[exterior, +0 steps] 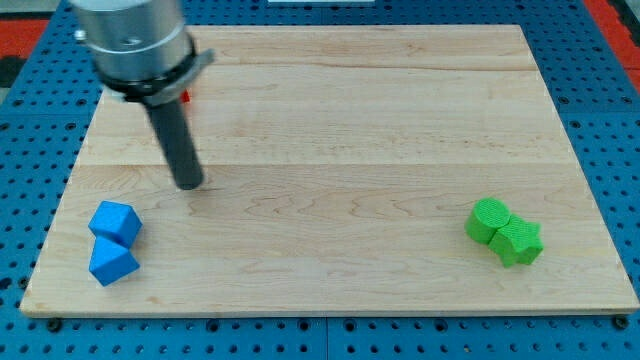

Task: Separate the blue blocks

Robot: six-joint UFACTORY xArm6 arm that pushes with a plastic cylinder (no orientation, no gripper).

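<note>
Two blue blocks touch each other at the view's lower left of the wooden board (340,130). The upper blue block (115,222) looks like a cube. The lower blue block (111,262) looks more wedge-like. My tip (189,183) rests on the board above and to the right of the blue pair, a short gap away from the upper one and touching neither.
Two green blocks touch each other at the view's lower right: a rounded one (489,220) and a star-like one (517,243). A red block (185,97) shows only as a sliver behind the arm at the upper left.
</note>
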